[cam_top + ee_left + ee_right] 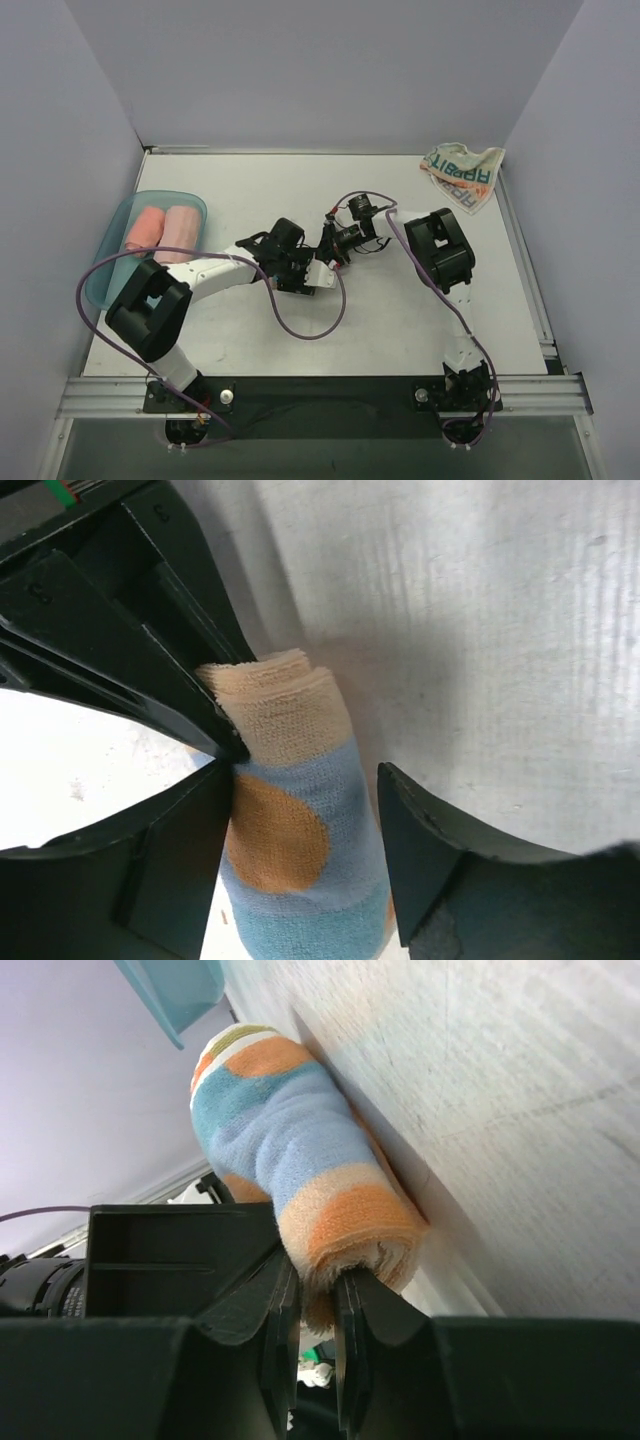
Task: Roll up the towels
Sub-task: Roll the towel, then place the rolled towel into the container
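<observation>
Overhead, the left arm and right arm meet mid-frame on the tabletop. They cover nearly all of the striped towel. Two pink rolls lie in the teal tray at left, and the RABBIT towel sits crumpled at upper right.

From the left wrist, the striped towel is a roll whose long axis runs from mid-frame to the bottom edge, which cuts it off. The left fingers stand apart astride it; one touches its left flank, the other stands off to the right. Closing them would likely squeeze the roll across its width. The right fingers grip its top end from the upper left.

From the right wrist, those fingers are clamped on the roll's spiral end at lower centre. Its far end points to the upper left.
</observation>
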Robot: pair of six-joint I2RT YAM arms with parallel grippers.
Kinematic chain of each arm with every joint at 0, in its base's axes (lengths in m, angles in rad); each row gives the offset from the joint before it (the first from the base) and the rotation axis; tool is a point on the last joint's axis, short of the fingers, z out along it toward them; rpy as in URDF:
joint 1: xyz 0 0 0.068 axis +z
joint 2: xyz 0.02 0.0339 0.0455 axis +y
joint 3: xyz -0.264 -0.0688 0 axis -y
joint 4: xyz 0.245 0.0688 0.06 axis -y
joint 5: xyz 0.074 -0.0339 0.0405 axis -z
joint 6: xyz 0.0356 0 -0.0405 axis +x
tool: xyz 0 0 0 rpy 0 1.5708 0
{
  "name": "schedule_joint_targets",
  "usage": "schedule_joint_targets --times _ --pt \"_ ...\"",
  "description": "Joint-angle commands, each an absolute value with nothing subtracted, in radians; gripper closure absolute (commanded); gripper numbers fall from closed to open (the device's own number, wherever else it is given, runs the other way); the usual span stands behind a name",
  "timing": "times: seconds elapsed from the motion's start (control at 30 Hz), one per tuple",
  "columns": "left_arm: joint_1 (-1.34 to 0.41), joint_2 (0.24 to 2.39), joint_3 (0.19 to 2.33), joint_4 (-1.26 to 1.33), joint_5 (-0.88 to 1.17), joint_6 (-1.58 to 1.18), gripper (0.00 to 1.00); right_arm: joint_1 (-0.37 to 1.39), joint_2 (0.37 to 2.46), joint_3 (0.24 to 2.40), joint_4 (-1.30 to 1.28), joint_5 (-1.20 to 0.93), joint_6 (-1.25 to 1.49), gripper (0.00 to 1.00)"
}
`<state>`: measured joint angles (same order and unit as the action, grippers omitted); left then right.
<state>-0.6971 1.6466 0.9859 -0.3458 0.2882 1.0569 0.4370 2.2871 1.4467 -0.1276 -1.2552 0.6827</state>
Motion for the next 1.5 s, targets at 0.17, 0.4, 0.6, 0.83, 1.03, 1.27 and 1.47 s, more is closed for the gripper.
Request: schedule_joint_targets --times 0.17,0.4,0.6,0.83,1.03,1.27,1.47 --pt "-0.701 1.747 1.038 -0.458 0.295 1.066 0.49 0.43 2.246 1.408 0.093 -1.404 0.952 1.0" --pt "-0.666 1.825 1.136 -0.581 0.356 0.93 0.66 0.411 2.206 1.37 0.221 -1.382 0.994 0.72" --pt "-0.608 1.873 1.221 -0.637 0.443 0.851 0.67 0.4 2.151 1.35 0.02 -1.289 0.732 0.39" --pt "-0.56 1.91 1.285 -0.673 0.534 0.796 0.68 0.442 2.158 1.391 -0.097 -1.23 0.591 0.4" --pt "-0.548 1.916 1.296 -0.676 0.577 0.77 0.68 0.472 2.16 1.388 -0.106 -1.163 0.549 0.49" --pt "-0.545 1.913 1.296 -0.696 0.584 0.805 0.68 0.463 2.102 1.367 -0.158 -1.062 0.451 0.41" --pt "-0.552 1.891 1.284 -0.696 0.585 0.836 0.53 0.479 2.135 1.411 -0.201 -1.019 0.465 0.64"
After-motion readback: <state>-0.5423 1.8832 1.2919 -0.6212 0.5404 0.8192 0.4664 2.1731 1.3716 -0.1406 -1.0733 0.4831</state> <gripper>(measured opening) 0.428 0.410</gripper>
